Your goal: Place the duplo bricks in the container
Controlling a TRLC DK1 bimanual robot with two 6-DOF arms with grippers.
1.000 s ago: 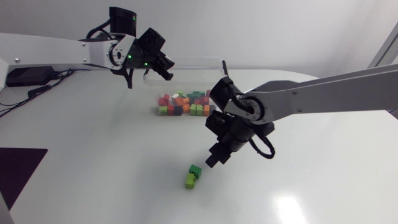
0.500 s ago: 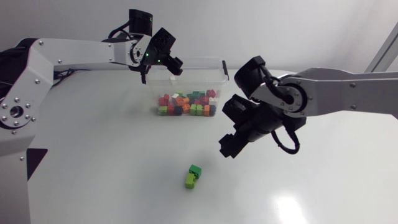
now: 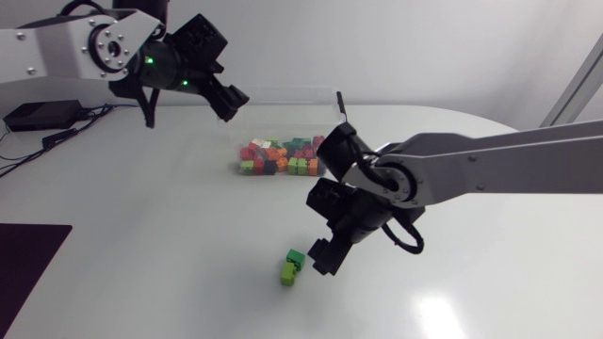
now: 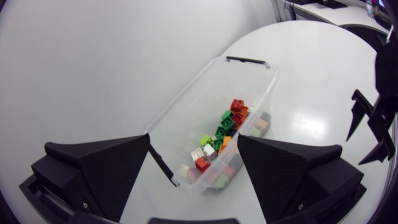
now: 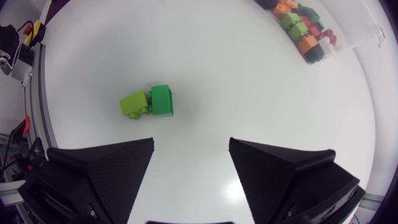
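Note:
Two joined duplo bricks, a light green one and a dark green one, lie loose on the white table; the head view shows the pair in front of the clear container. My right gripper hangs just right of them, open and empty, with the pair ahead of its left finger. Several coloured bricks fill the container's near end. My left gripper is up at the container's far left corner, open and empty, looking down into the container and its bricks.
The container has black clip handles on its short ends. A black mat lies at the table's front left edge. In the left wrist view my right arm shows beyond the container.
Both grippers have opened. The left arm has pulled back to the left from over the container. The right gripper swung up and right, then came down beside the green pair.

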